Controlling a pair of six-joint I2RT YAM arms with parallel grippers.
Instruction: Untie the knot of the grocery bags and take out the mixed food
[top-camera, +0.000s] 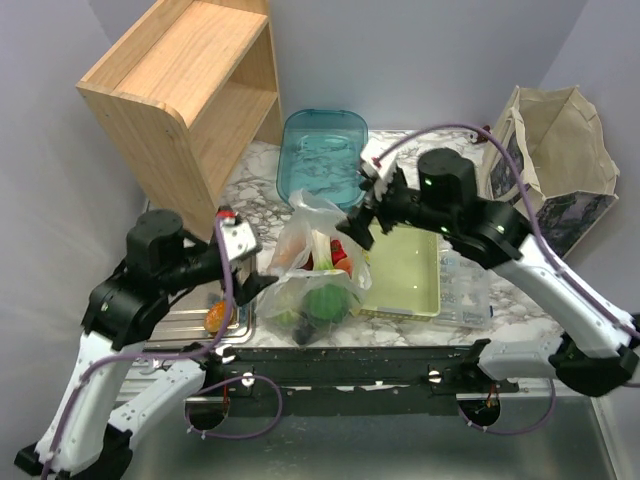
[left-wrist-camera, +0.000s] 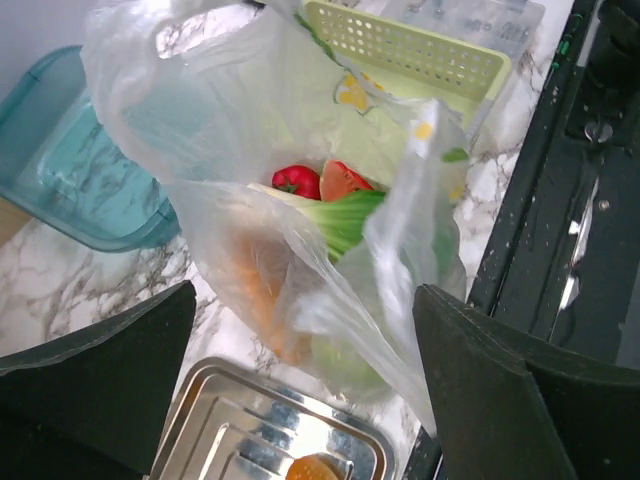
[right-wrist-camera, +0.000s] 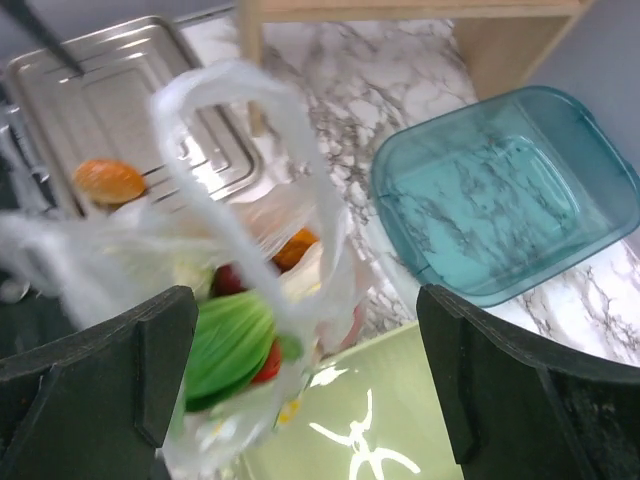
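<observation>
From above, the grocery bag (top-camera: 315, 265) sits at the middle of the marble table (top-camera: 255, 170), its mouth loose and reds and greens showing through the thin plastic. The left tool (top-camera: 252, 268) is at the bag's 9 o'clock and the right tool (top-camera: 360, 225) at its 1 o'clock, both close against the plastic. A green basket (top-camera: 405, 275) lies at the bag's 3 o'clock, a teal tub (top-camera: 322, 155) at 12, a wooden shelf (top-camera: 185, 90) at 11, a metal tray (top-camera: 190, 320) at 8, and a cloth tote (top-camera: 555, 160) far out at 2. In the left wrist view, the left tool (left-wrist-camera: 305, 330) has its fingers spread wide and grips nothing. The bag (left-wrist-camera: 230, 130) rises between them, holding a tomato (left-wrist-camera: 297, 181), a watermelon wedge (left-wrist-camera: 345, 180) and a leafy vegetable (left-wrist-camera: 345, 220). The basket (left-wrist-camera: 420, 50) is at 1 o'clock, the tub (left-wrist-camera: 70, 170) at 9 and the tray (left-wrist-camera: 270, 430) at 6. In the right wrist view, the right tool (right-wrist-camera: 305, 330) is likewise wide open and empty-handed. A blurred handle loop of the bag (right-wrist-camera: 250, 200) stands between its fingers, above a green cabbage (right-wrist-camera: 230, 340). A bread roll (right-wrist-camera: 108, 180) lies on the tray (right-wrist-camera: 130, 90) at 10 o'clock, with the tub (right-wrist-camera: 505, 195) at 2.
</observation>
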